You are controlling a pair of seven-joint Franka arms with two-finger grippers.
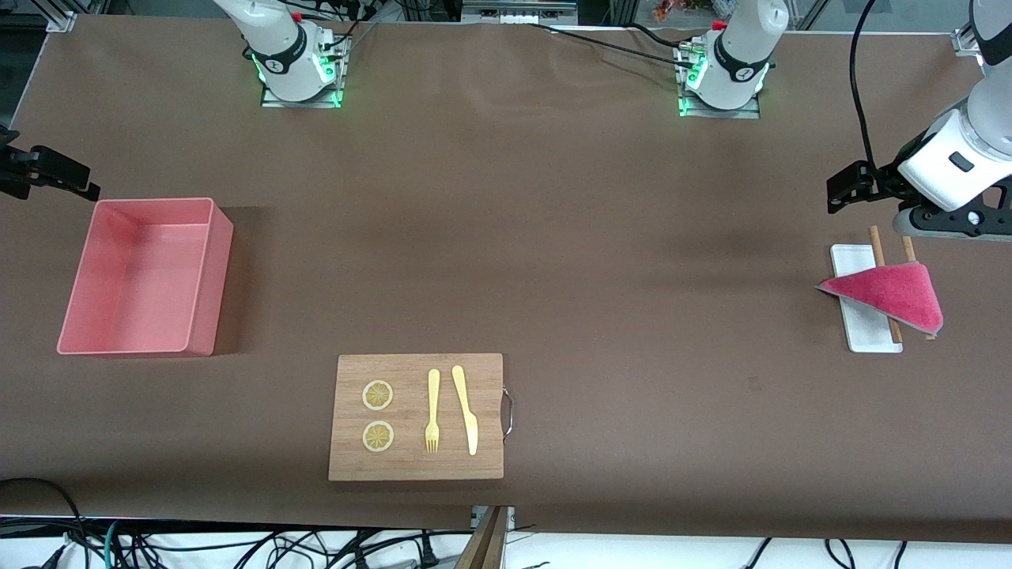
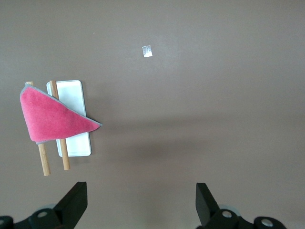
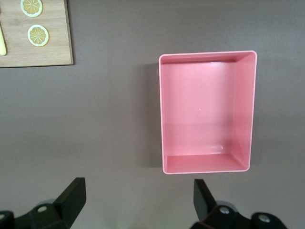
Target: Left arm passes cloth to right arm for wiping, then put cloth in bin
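The crimson-pink cloth (image 1: pixel 889 296), folded to a triangle, lies across a flat white tray (image 1: pixel 852 261) and two wooden sticks (image 1: pixel 875 241) at the left arm's end of the table. It also shows in the left wrist view (image 2: pixel 50 119). My left gripper (image 1: pixel 847 190) is open and empty, up over the bare table beside the tray; its own view shows it too (image 2: pixel 141 202). My right gripper (image 1: pixel 51 175) is open and empty, over the table beside the pink bin (image 1: pixel 220 261). In the right wrist view the gripper (image 3: pixel 138 200) is off the bin (image 3: pixel 243 105), which is empty.
A wooden board (image 1: pixel 415 371) with two lemon slices (image 1: pixel 378 395), a yellow fork (image 1: pixel 432 411) and a yellow knife (image 1: pixel 466 411) lies near the front camera, mid-table. A small bit of tape (image 2: pixel 147 51) sits on the brown table.
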